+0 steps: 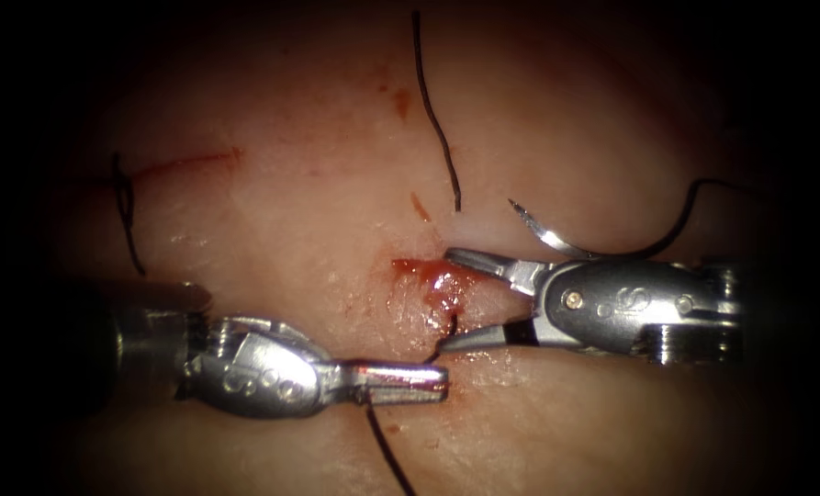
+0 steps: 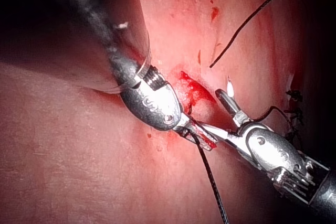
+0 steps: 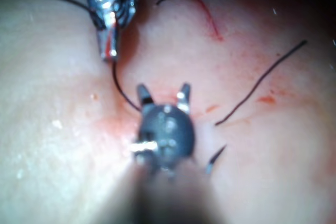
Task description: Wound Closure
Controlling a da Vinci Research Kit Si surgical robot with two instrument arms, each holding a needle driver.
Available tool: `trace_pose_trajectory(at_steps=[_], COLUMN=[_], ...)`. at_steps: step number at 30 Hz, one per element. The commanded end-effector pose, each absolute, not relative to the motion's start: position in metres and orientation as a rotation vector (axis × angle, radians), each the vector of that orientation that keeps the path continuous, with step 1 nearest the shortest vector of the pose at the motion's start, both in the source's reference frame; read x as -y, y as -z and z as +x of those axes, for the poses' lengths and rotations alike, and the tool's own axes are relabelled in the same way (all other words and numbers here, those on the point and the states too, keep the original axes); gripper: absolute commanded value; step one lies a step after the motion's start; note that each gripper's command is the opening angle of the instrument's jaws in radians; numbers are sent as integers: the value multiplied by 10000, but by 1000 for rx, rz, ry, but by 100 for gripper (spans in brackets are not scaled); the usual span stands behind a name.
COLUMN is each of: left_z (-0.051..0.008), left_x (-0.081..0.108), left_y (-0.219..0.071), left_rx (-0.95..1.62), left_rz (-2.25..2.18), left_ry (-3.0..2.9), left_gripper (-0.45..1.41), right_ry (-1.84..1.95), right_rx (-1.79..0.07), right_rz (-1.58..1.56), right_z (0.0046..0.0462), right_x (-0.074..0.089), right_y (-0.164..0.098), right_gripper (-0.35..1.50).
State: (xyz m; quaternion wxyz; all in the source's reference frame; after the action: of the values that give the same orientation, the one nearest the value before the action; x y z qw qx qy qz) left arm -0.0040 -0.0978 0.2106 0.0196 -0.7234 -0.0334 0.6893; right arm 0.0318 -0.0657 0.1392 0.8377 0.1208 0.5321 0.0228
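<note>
The needle [image 1: 552, 235] is lying free on the tissue [image 1: 290, 211], at two o'clock from the red fluid [image 1: 432, 276] at the cut, just above the right tool [image 1: 455, 303], whose jaws are spreading wide and holding nothing. At seven o'clock from the fluid, the left tool [image 1: 428, 378] is pinching the thread [image 1: 387, 450] between pressed-together jaws. A cut thread end [image 1: 435, 119] is lying at twelve o'clock.

The needle [image 1: 549, 235] lies free on the tissue [image 1: 272, 211] just behind the right tool [image 1: 455, 303] — the left tool [image 1: 400, 378] sits in front, clamping thread [image 1: 387, 450].
</note>
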Motion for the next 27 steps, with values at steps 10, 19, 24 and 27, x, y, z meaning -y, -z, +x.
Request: trace_pose_trajectory(at_steps=[10, 19, 24, 27], left_z=[-47, -53, -51, -49], left_x=[984, 989, 987, 987], left_y=[-2110, -2105, -2101, -2099], left_rx=[95, 90, 163, 206], left_rz=[-2245, -2240, -2145, -2039], left_ry=[-2126, -2127, -2078, -2054], left_gripper=[-45, -45, 17, 88], right_ry=[123, 97, 46, 47], right_rx=[-1161, -1145, -1066, -1038], right_rz=[304, 258, 202, 202], right_z=[346, 376, 370, 367], right_x=[699, 695, 688, 688], right_y=[-1402, -1408, -1409, -1412], right_gripper=[120, -35, -35, -35])
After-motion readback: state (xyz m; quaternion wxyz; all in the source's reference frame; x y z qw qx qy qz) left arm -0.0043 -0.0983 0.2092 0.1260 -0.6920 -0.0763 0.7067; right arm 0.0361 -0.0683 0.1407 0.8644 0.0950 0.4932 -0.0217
